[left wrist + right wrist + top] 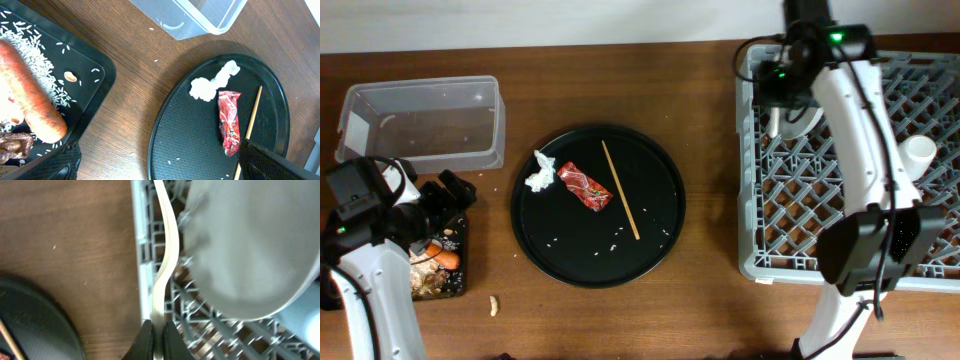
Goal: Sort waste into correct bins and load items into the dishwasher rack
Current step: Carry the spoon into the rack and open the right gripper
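Note:
My right gripper (156, 335) is shut on the handle of the white fork (167, 255), at the left wall of the grey dishwasher rack (850, 215); overhead it (778, 108) hangs over the rack's far left corner. A white round dish (250, 245) lies in the rack beside the fork. My left gripper (160, 170) is open and empty, between the shallow black tray (460, 285) and the round tray. The shallow tray holds the orange-brown sausage (30, 100), white rice (35, 60) and brown scraps (12, 145). The tissue (540, 172), red wrapper (585, 187) and one chopstick (620, 190) lie on the round tray.
The big round black tray (655, 235) sits mid-table with stray rice grains. The clear plastic box (420, 125) stands at the far left. A white cup (920, 150) stands in the rack's right side. A small scrap (494, 304) lies on the table near the front.

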### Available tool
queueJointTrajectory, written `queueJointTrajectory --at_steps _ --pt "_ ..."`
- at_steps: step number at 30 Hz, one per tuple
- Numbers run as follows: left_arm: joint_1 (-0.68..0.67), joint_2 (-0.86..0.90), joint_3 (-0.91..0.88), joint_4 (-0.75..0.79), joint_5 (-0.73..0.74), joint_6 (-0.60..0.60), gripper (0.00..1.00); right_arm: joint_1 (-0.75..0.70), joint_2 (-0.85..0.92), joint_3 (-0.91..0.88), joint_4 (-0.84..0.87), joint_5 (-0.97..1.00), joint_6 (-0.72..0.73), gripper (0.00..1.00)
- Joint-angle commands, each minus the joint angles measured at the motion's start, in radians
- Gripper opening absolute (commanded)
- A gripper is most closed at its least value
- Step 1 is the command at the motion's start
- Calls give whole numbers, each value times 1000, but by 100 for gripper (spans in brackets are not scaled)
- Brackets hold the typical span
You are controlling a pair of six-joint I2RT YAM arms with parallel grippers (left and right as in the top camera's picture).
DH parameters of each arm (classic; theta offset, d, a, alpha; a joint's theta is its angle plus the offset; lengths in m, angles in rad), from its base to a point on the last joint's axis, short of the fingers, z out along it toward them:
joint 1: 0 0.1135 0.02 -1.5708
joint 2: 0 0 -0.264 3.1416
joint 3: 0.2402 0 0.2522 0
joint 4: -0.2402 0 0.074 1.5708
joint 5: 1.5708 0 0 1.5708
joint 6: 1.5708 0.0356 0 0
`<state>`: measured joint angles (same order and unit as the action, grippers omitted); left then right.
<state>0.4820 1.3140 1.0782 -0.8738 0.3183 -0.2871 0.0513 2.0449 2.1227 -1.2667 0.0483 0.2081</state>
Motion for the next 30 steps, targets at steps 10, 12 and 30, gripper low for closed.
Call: queueJointTrajectory --at_steps 10,12,30 --pt "5 0 16 2 7 16 99 -25 168 14 90 -38 -89 25" --pt "5 0 16 2 7 16 99 -25 172 14 82 -39 -89 72" --pt "5 0 16 2 7 16 99 245 -60 13 -37 -202 -42 90"
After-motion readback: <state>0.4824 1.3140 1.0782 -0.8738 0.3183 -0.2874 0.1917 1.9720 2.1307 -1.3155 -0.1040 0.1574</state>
